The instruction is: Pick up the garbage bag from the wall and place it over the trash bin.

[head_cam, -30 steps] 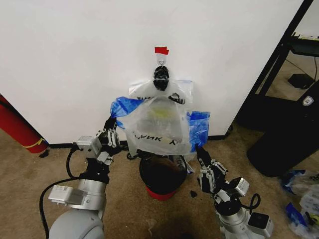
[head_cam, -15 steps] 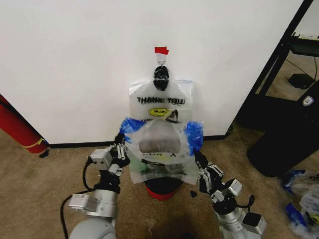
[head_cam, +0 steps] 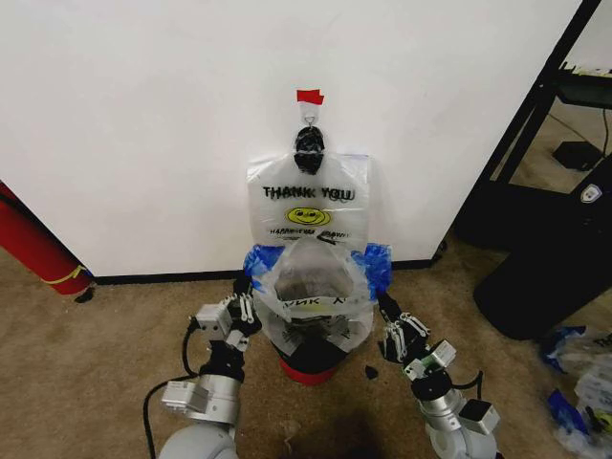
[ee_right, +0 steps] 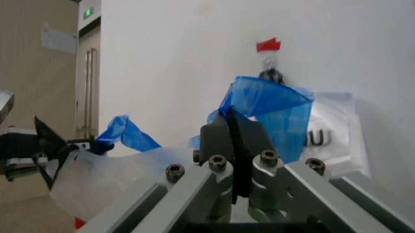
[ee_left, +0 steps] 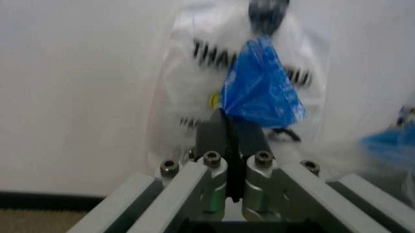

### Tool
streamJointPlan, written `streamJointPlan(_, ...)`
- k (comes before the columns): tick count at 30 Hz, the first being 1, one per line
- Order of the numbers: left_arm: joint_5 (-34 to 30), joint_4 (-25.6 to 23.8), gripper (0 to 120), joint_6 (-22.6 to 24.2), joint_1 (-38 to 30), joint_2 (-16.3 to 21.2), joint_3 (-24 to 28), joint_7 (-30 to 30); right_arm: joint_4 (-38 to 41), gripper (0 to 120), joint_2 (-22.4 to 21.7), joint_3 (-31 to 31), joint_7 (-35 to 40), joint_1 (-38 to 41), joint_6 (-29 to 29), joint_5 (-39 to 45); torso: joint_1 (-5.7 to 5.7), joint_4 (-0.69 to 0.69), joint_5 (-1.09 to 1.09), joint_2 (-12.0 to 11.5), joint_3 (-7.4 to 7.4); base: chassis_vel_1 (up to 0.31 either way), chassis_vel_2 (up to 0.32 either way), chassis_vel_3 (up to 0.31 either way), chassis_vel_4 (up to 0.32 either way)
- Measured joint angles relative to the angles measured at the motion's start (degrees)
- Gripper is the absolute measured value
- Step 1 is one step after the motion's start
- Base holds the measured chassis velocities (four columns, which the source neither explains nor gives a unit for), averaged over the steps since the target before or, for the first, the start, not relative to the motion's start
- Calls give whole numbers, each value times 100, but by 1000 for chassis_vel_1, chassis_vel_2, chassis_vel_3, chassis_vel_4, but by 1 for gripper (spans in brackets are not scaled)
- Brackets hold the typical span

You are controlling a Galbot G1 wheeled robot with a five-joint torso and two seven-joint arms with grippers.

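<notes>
The garbage bag point(head_cam: 311, 292), see-through with blue patches at its edges, is stretched open between my two grippers and hangs above the trash bin. The bin's black inside and red base point(head_cam: 304, 371) show under the plastic. My left gripper point(head_cam: 245, 308) is shut on the bag's left blue edge point(ee_left: 259, 90). My right gripper point(head_cam: 387, 323) is shut on the right blue edge point(ee_right: 275, 104). The fingers point(ee_left: 211, 136) pinch the plastic tightly. Behind stands the white wall point(head_cam: 143, 124) with its hook point(head_cam: 308, 116) and red tape point(head_cam: 310, 97).
A similar smiley "THANK YOU" bag point(head_cam: 308, 206) with black knotted handles hangs on the hook just above the bin. A long red cylinder point(head_cam: 33, 244) leans at the left. A black rack point(head_cam: 535, 153) and loose bags point(head_cam: 579, 378) stand on the right.
Both grippers have come down and inward with the bag, from in front of the hanging bag to above the bin. The hanging bag's lettering and smiley now show fully.
</notes>
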Motion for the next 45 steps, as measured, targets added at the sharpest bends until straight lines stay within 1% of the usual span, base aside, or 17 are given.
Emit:
streamJointPlan(2, 77, 211, 0, -85, 6, 51, 3, 6, -220, 0, -14, -197, -8, 32, 24, -97, 0, -1, 2, 0, 0, 0, 0, 0, 0)
streamJointPlan(4, 156, 298, 0, -136, 40, 108, 3, 6, -309, 0, -45, -343, 18, 36, 25, -180, 0, -1, 0, 0, 0, 0, 0, 0, 0)
streamJointPlan(7, 261, 328, 0, -188, 107, 191, 3, 6, -346, 0, -120, -513, 109, 19, 26, -279, 0, 0, 1, 0, 0, 0, 0, 0, 0)
streamJointPlan(11, 437, 303, 0, -227, 231, 413, 8, 13, -325, 0, -345, -714, 258, -45, 27, -416, 0, 0, 0, 0, 0, 0, 0, 0, 0)
streamJointPlan(20, 615, 293, 0, -231, 430, 648, 23, 2, -287, 0, -613, -670, 379, -210, 41, -424, 0, 0, 1, 0, 0, 0, 0, 0, 0)
streamJointPlan(22, 755, 260, 0, -249, 568, 771, 32, -24, -274, 0, -794, -561, 392, -368, 41, -356, 0, 0, 1, 0, 0, 0, 0, 0, 0)
streamJointPlan(24, 924, 117, 0, -205, 712, 915, 32, -110, -252, 0, -951, -500, 245, -533, 40, -221, 0, -1, 0, 0, 0, 0, 0, 0, 0)
streamJointPlan(25, 924, 117, 0, -205, 712, 915, 32, -110, -252, 0, -951, -500, 245, -533, 40, -221, 0, -1, 0, 0, 0, 0, 0, 0, 0)
streamJointPlan(27, 1118, 59, 0, -149, 822, 1030, 27, -225, -322, 0, -1004, -468, -6, -633, 39, -90, 0, 0, 0, 0, 0, 0, 0, 0, 0)
streamJointPlan(29, 1301, 56, 0, -111, 922, 1125, 16, -304, -392, 0, -1006, -460, -244, -686, 39, 55, 0, -1, 1, 0, 0, 0, 0, 0, 0)
streamJointPlan(30, 1373, 61, 0, -98, 967, 1174, 15, -326, -434, 0, -1006, -458, -371, -720, 38, 125, 0, 1, 1, 0, 0, 0, 0, 0, 0)
streamJointPlan(32, 1445, 137, 0, -89, 1003, 1239, 32, -342, -512, 0, -1029, -461, -496, -779, 37, 194, 0, -1, 2, 0, 0, 0, 0, 0, 0)
streamJointPlan(33, 1445, 137, 0, -89, 1003, 1239, 32, -342, -512, 0, -1029, -461, -496, -779, 37, 194, 0, -1, 2, 0, 0, 0, 0, 0, 0)
streamJointPlan(36, 1466, 359, 0, -128, 927, 1238, 135, -317, -698, 0, -1105, -473, -549, -768, 36, 230, 0, 0, 1, 0, 0, 0, 0, 0, 0)
streamJointPlan(39, 1466, 640, 0, -197, 722, 1103, 227, -287, -996, 0, -1140, -471, -549, -636, 34, 272, 0, 0, 1, 0, 0, 0, 0, 0, 0)
streamJointPlan(40, 1466, 640, 0, -197, 722, 1103, 227, -287, -996, 0, -1140, -471, -549, -636, 34, 272, 0, 0, 1, 0, 0, 0, 0, 0, 0)
streamJointPlan(45, 1485, 1044, 0, -223, 386, 936, 252, -364, -1512, 0, -1026, -472, -515, -419, 32, 507, 0, -1, 1, 0, 0, 0, 0, 0, 0)
